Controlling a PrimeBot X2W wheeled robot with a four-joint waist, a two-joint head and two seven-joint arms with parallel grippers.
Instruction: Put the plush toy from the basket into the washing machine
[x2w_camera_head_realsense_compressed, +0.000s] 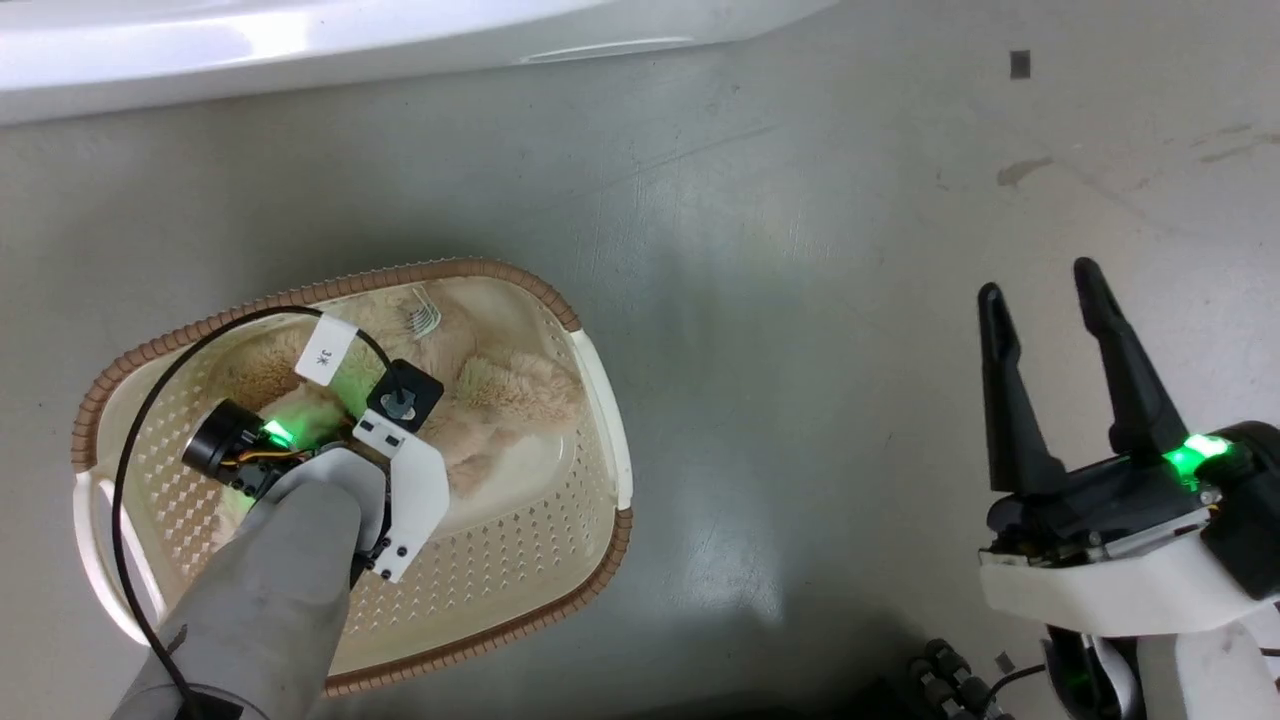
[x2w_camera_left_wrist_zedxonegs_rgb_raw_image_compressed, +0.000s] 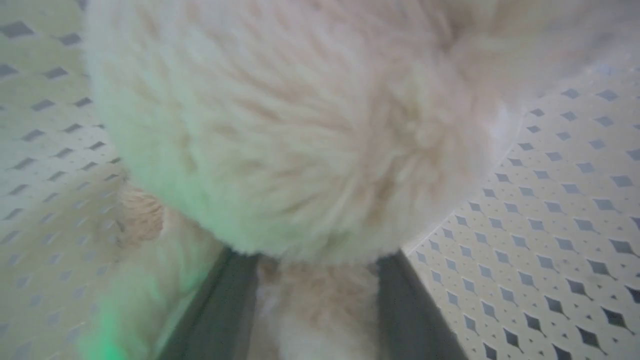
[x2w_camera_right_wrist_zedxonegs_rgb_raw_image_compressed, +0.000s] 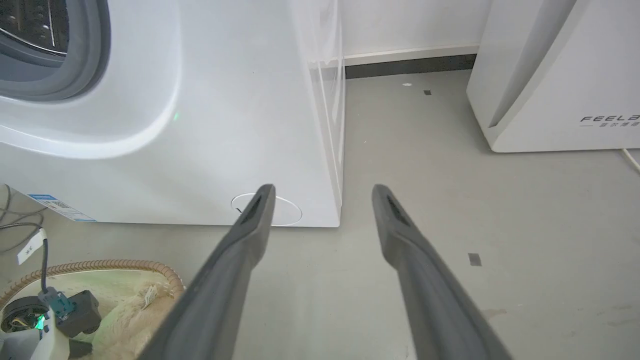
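With the left pincer (x2w_camera_left_wrist_zedxonegs_rgb_raw_image_compressed: 320, 267) down inside the basket (x2w_camera_head_realsense_compressed: 600, 400), the main risk is a fur-only pinch. If I close on shaggy pile rather than body, the plush toy (x2w_camera_head_realsense_compressed: 505, 395) slides out on the lift. Second risk: floppy limbs catch the basket's rim and drag the basket along. Toy lies in the basket, toward the end nearest the washing machine (x2w_camera_right_wrist_zedxonegs_rgb_raw_image_compressed: 225, 125). Left pincer: jaws partly open, straddling a lump of fur that bulges between the fingers (x2w_camera_left_wrist_zedxonegs_rgb_raw_image_compressed: 400, 310). Tips are buried; nothing clamped as far as I can judge. Right pincer (x2w_camera_head_realsense_compressed: 1038, 280): spread open, empty, over the floor well right of the basket.
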